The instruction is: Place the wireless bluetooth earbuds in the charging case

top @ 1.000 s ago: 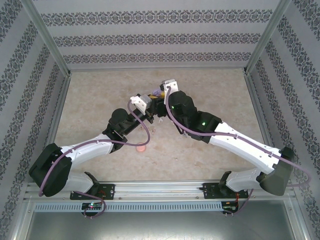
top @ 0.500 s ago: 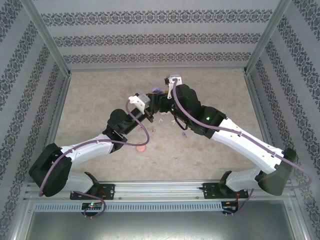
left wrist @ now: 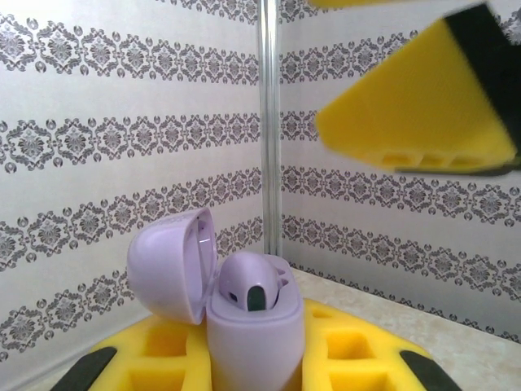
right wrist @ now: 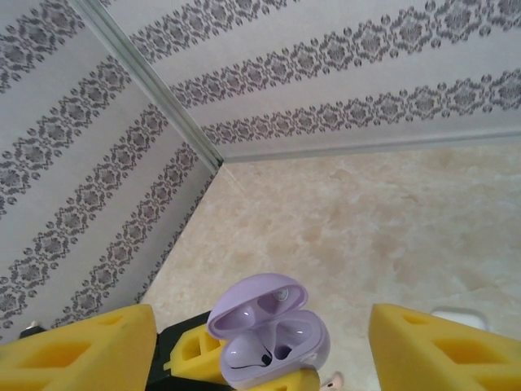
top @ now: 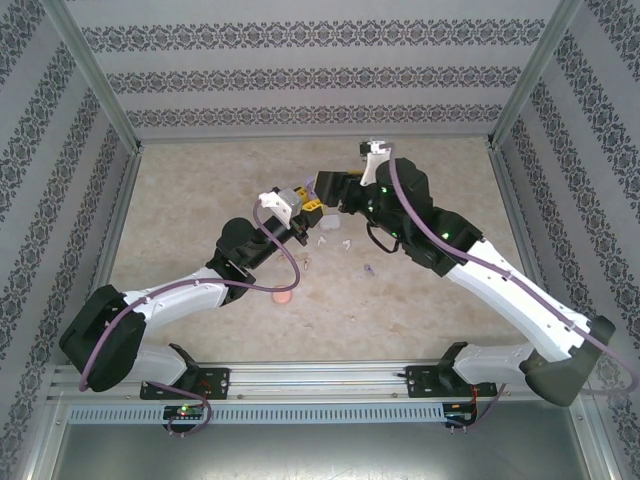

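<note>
Starting with the top view, the left pincer [top: 303, 208] is seen above the worktop [top: 200, 200], the right pincer [top: 328, 186] just beside it; a purple earbud [top: 368, 270] lies loose below. From the left wrist, the purple charging case [left wrist: 252, 326] is shown clamped, lid open, one earbud [left wrist: 251, 285] seated. From the right wrist, that pincer's fingers [right wrist: 444, 350] are seen apart, empty. One purple bud is judged done; others remain.
</note>
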`<state>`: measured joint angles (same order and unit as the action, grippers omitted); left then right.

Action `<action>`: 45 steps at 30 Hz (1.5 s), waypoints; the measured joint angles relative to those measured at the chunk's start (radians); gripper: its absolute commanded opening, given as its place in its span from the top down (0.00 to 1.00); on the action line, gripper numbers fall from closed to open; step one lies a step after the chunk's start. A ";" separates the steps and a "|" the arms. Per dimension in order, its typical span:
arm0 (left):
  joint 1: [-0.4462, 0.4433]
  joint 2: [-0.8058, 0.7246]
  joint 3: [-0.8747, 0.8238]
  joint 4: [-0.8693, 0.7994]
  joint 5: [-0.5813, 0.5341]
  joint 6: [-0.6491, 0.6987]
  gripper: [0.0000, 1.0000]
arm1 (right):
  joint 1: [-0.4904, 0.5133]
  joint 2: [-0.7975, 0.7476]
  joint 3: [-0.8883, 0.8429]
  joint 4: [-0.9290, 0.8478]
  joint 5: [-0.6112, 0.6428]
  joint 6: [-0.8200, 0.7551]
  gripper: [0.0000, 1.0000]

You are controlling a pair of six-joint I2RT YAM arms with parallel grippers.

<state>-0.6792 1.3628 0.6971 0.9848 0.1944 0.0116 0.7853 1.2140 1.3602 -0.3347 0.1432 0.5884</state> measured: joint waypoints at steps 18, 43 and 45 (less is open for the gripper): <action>0.000 -0.131 -0.064 -0.060 0.093 0.064 1.00 | -0.271 -0.048 -0.391 -0.129 -0.136 0.037 0.57; 0.000 -0.261 -0.114 -0.125 0.085 0.091 1.00 | -0.301 0.392 -0.534 0.027 -0.216 0.068 0.50; 0.000 -0.261 -0.114 -0.125 0.085 0.090 1.00 | -0.301 0.398 -0.534 0.034 -0.218 0.069 0.51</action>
<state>-0.6792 1.1023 0.5831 0.8597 0.2798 0.1020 0.4839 1.6119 0.8261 -0.3012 -0.0750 0.6571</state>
